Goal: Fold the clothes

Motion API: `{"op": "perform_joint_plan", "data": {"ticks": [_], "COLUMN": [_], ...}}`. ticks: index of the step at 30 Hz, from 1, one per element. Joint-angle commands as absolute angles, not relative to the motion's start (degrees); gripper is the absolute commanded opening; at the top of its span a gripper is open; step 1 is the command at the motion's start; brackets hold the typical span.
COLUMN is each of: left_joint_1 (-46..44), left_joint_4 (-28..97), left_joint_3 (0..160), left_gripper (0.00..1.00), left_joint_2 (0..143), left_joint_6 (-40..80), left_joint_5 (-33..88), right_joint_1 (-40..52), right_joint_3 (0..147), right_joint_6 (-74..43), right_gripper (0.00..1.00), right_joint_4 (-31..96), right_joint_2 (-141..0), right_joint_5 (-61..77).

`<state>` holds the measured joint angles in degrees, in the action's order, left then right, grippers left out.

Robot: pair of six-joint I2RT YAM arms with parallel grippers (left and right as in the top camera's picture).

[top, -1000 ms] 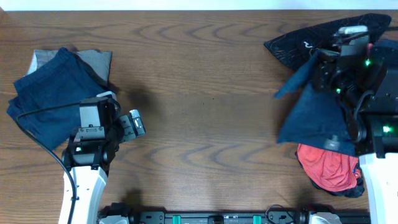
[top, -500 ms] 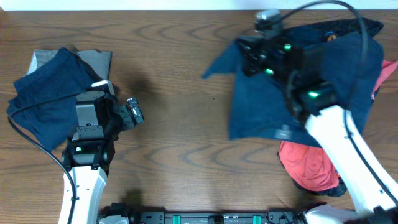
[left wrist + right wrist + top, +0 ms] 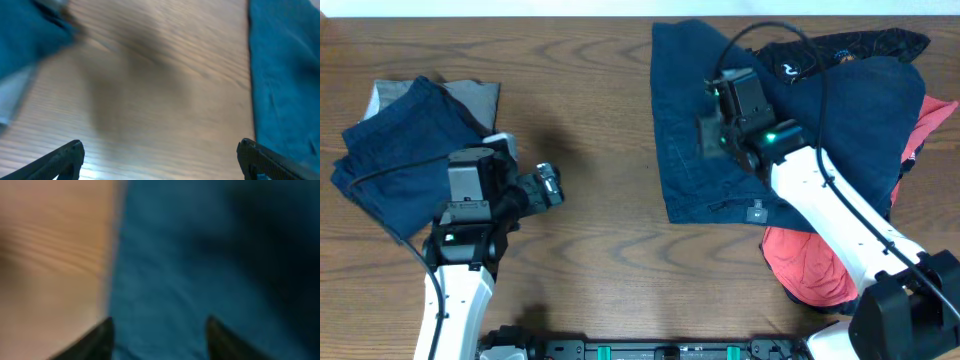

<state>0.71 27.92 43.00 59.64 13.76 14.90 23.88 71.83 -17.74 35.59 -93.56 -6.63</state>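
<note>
Overhead, a wide sheet of dark navy trousers [image 3: 690, 150] lies spread and lightly creased on the grained wooden table [image 3: 610, 60], right of centre. Its far edge overlaps a black garment [image 3: 840, 50] with thin pale line print and its near edge a crumpled red shirt [image 3: 815, 270]. At far left, folded navy trousers [image 3: 390, 165] sit on a flat grey piece [image 3: 475, 95].

Left wrist: the left gripper [image 3: 160, 160] hangs over bare wood, its dark fingers wide apart and holding nothing, with navy cloth to either side.

Right wrist, blurred: the right gripper [image 3: 160, 340] has its pointed fingers parted over soft navy fabric, gripping nothing that shows.
</note>
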Motion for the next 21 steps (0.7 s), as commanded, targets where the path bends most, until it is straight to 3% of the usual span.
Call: {"op": "perform_joint_plan", "data": {"ticks": [1, 6, 8, 10, 21], "left_joint_1": [-2.04, -9.89, -13.63, -17.26, -31.24], "left_joint_4": [27.99, 25.32, 23.11, 20.56, 2.63], "left_joint_3": [43.81, 43.72, 43.72, 43.72, 43.72], "left_gripper": [0.98, 0.98, 0.98, 0.98, 0.98], "left_joint_2": [61.25, 65.58, 68.1, 71.07, 90.76], "left_joint_6": [14.31, 15.46, 15.59, 15.77, 29.17], "left_joint_5": [19.53, 19.57, 19.55, 19.53, 23.2], "right_joint_1": [20.73, 14.04, 11.53, 9.23, 0.54], "right_joint_3": [72.42, 72.42, 72.42, 72.42, 72.42], "right_joint_6": [-18.98, -20.14, -20.12, -20.08, -19.7], "right_gripper": [0.65, 0.75, 0.92, 0.99, 0.99], "right_joint_4": [40.97, 49.12, 50.65, 52.31, 60.16], "right_joint_2": [-93.1, -93.1, -93.1, -93.06, -90.54], "right_joint_5": [-22.35, -20.18, -16.84, -14.26, -13.04]}}
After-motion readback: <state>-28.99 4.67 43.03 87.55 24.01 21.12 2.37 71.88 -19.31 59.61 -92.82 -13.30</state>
